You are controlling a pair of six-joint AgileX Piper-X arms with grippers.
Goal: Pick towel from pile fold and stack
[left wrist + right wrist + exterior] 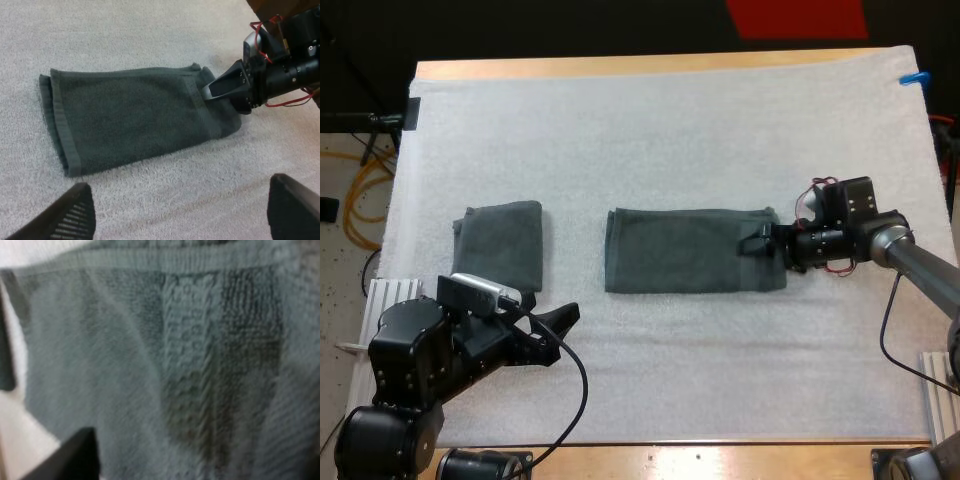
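The wooden table (pixel 620 67) carries a white mat (pixel 670 140) that covers nearly all of it. On the mat, a long towel (pixel 685 262) lies flat with one end at the right gripper (pixel 762 241). A smaller folded towel (pixel 502 240) lies just beyond the left gripper (pixel 563 330), well apart from the right one.
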